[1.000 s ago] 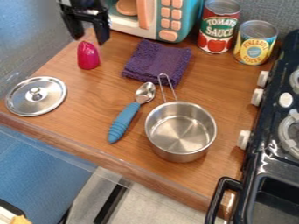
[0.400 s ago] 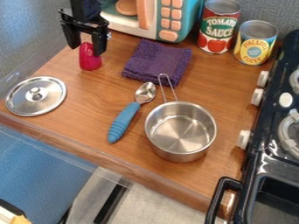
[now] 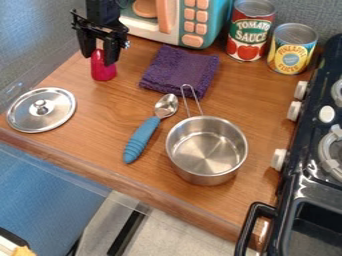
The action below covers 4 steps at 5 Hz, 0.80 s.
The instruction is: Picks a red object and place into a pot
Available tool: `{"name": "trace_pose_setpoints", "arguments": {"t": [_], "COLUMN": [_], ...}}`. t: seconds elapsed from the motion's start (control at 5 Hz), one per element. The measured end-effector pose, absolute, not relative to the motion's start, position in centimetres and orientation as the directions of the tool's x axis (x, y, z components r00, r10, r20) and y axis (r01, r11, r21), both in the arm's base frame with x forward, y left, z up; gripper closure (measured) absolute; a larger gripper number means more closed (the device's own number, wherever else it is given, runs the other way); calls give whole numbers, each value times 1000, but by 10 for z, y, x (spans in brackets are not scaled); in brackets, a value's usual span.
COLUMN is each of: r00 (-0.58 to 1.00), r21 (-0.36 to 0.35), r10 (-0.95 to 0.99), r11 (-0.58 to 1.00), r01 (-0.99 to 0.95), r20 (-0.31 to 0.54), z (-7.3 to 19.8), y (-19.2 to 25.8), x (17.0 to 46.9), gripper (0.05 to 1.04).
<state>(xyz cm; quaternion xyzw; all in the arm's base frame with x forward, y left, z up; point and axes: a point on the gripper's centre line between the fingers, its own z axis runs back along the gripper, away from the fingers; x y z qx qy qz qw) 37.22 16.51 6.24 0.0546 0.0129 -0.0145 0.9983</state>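
The black gripper (image 3: 99, 59) hangs at the upper left of the camera view, its fingers shut on the upper part of a red object (image 3: 104, 72). This rounded, pinkish-red thing stands upright on the wooden counter, its top partly hidden between the fingers. A shiny metal pot (image 3: 206, 150) with a thin wire handle stands right of centre, open at the top; only its bare metal bottom shows inside.
A blue-handled spoon (image 3: 142, 139) lies left of the pot, and a metal lid (image 3: 41, 110) at the far left. Behind are a folded purple cloth (image 3: 179, 70), a toy microwave (image 3: 172, 23) and two cans (image 3: 251, 31). A black toy stove (image 3: 314, 187) borders the right side.
The gripper has come down and slightly right around the red object, and its fingers have drawn closer together. The red object has shifted slightly right.
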Motion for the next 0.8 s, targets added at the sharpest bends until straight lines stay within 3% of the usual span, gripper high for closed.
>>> {"name": "trace_pose_setpoints", "arguments": {"t": [0.2,0.4,0.6,0.8], "r00": [999,997,994,982], "r21": [125,132,95,79], "r10": [-38,-59,-109,-168], "r11": [991,989,989,984], "r01": [42,66,109,161], "r20": [-33,-56,-1,87], "z": [65,65,83,114], "y": [161,154,124,91], "x": [375,374,382,383], "gripper": [495,496,625,871]}}
